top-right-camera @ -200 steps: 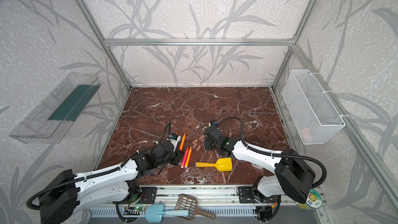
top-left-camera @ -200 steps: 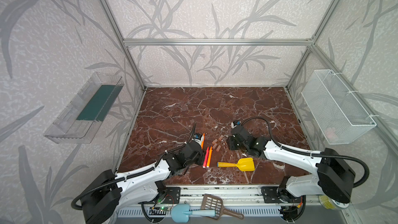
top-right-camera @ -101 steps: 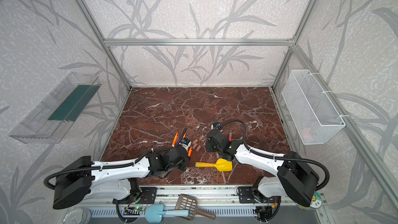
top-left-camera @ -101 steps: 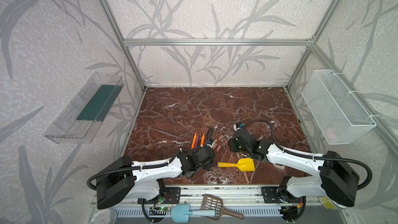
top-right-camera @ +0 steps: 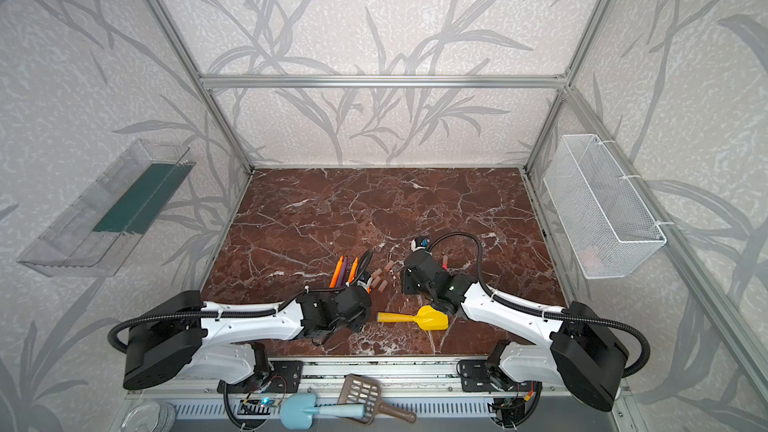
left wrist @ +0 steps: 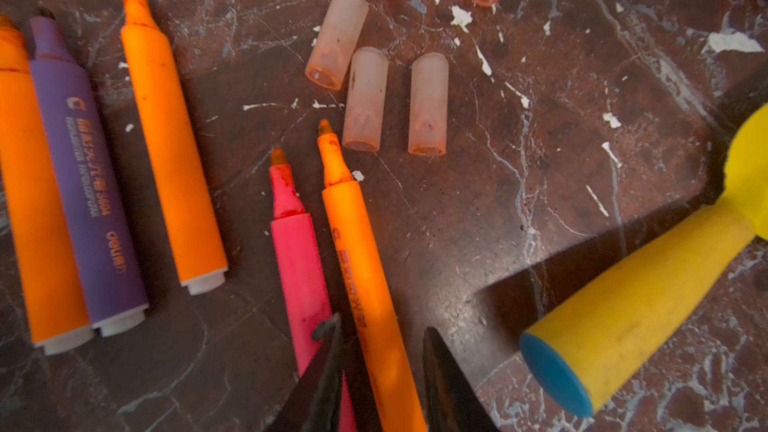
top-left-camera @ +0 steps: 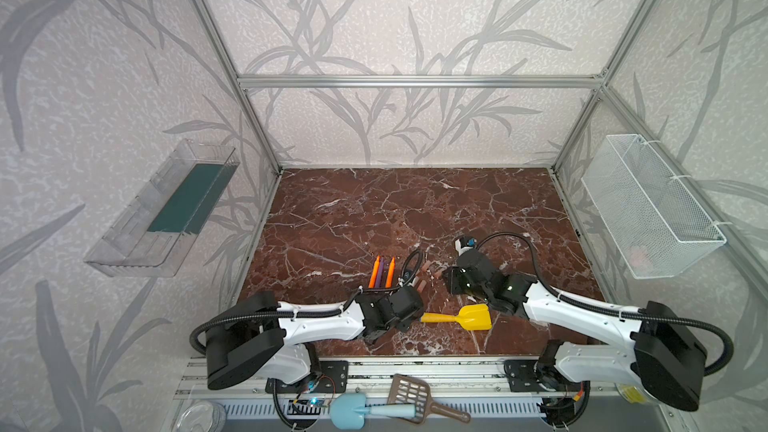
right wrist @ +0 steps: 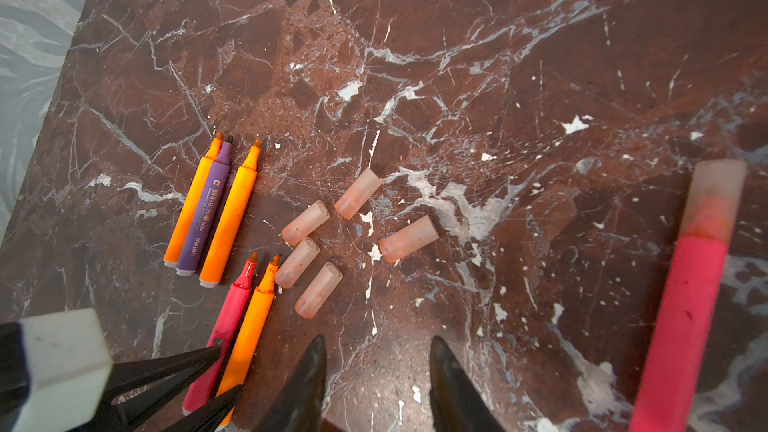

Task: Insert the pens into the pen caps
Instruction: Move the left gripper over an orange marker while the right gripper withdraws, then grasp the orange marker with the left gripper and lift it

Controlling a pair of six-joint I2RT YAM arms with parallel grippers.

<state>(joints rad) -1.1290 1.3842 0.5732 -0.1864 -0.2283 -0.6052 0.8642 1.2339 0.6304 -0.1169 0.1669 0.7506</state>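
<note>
Left claw (left wrist: 381, 326) straddles orange pen (left wrist: 365, 268) on marble (top-left-camera: 374, 209) amid leaf-patterned walls (top-left-camera: 415, 14).

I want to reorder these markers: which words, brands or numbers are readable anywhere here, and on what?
"deli": on the purple pen, near its white end.
"S604": same pen, mid-barrel.
Characters next to "S604": too blurred to read.
Print along the orange pen beside the pink pen: blurred, unreadable.
No other text is readable.

left gripper (left wrist: 380, 326) and right gripper (right wrist: 377, 340) hover low, jaws parted.
</note>
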